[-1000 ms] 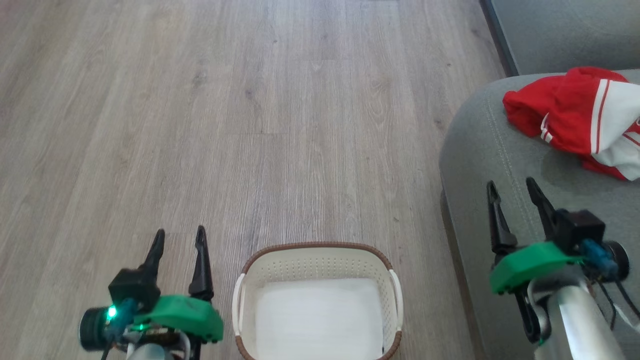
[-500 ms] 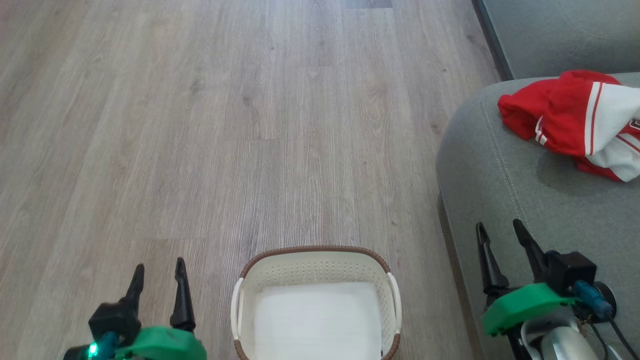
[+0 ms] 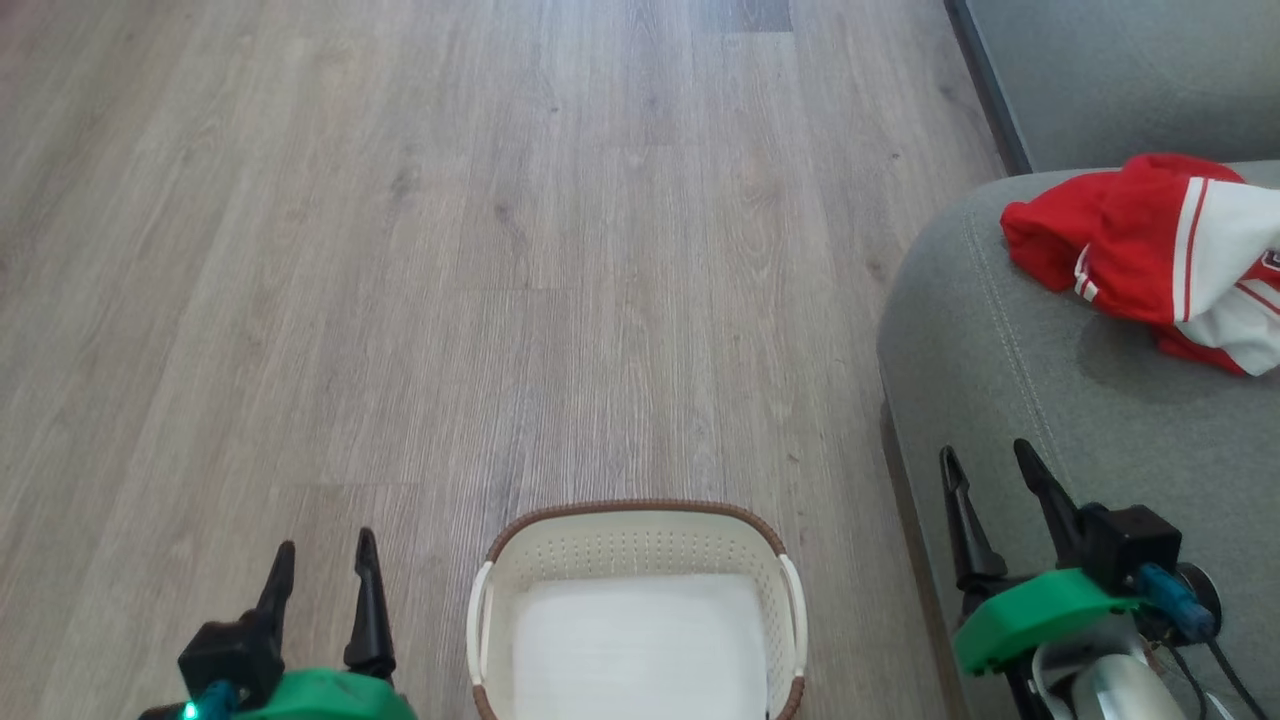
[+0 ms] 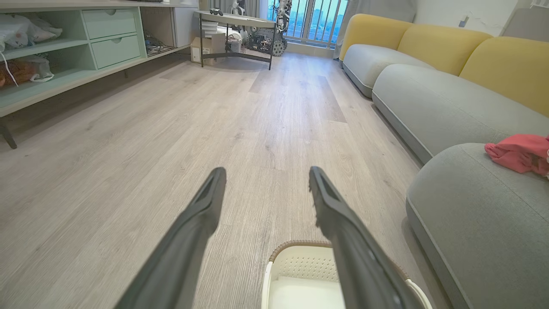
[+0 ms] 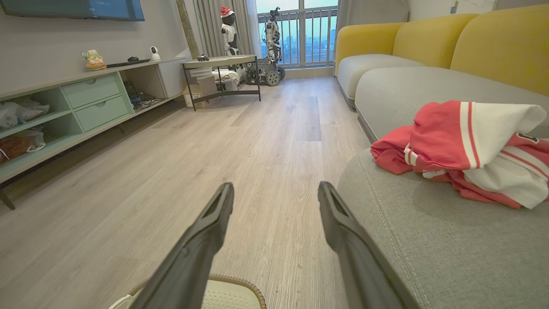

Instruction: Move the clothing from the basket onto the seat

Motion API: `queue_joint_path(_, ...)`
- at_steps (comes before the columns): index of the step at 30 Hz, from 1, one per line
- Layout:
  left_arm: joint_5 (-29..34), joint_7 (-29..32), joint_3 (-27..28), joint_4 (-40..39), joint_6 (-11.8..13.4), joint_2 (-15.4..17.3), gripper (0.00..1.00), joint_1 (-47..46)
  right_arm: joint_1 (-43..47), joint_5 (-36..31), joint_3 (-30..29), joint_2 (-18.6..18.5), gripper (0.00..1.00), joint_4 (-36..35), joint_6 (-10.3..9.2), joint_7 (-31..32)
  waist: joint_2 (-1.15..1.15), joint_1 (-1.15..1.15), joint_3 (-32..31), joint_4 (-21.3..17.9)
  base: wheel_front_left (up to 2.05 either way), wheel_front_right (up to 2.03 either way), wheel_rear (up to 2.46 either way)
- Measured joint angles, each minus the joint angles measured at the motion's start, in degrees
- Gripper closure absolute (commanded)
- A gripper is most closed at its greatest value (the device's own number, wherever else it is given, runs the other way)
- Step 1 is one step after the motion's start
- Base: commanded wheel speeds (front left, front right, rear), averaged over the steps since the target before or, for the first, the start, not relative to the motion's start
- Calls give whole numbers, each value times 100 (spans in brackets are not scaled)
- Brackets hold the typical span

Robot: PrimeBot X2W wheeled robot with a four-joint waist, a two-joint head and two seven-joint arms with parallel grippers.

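on the seat (image 3: 1000,400), to our right, lies the clothing (image 3: 1140,250): a crumpled red and white heap, well in from the rounded edge. it sits ahead of our right gripper (image 3: 985,452) and somewhat to its right, well apart from the fingertips. its longer side runs across the head view rather than away from us.

the basket (image 3: 640,512) stands on the floor (image 3: 400,250) between our two grippers. in it we see a flat white sheet (image 3: 640,640) and no red fabric, though the frame cuts off its near end, so we cannot vouch for that strip.

we judge the transfer done, or close to it. should the heap need more handling, the right arm is much the nearer one, and it would have to reach forward and rightward over the cushion.

both grippers point forward along the room, jaws spread wide and holding nothing. the right one hovers over the rounded edge of the seat, and the left gripper (image 3: 327,542) hovers over bare floor just beside the basket.
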Motion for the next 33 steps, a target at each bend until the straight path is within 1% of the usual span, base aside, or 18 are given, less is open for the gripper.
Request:
queue_joint_path(16, 101, 0, 46, 132, -52, -44, 0, 0, 105, 55, 37, 0, 0, 53, 0, -42, 0, 0, -30, -6, 0, 0, 0)
queue_joint_path(17, 101, 0, 46, 154, -52, -46, 100, 0, 105, 55, 37, 0, 100, 53, 0, -42, 0, 0, -31, -6, 0, 0, 0)
queue_joint_path(24, 54, 33, -13, 653, -53, -162, 100, 226, 389, 92, 54, 1, 100, 601, 0, -5, 0, 0, -28, -11, 0, 0, 0)
queue_joint_path(31, -342, 119, 34, 683, -172, -193, 100, 213, 436, 550, 26, 1, 100, 592, 0, 111, 0, 0, -5, -21, 0, 0, 0)
queue_joint_path(33, -512, 160, 60, 686, -240, -209, 100, 213, 436, 747, -5, 1, 100, 579, 0, 123, 0, 0, 4, -26, 0, 0, 0)
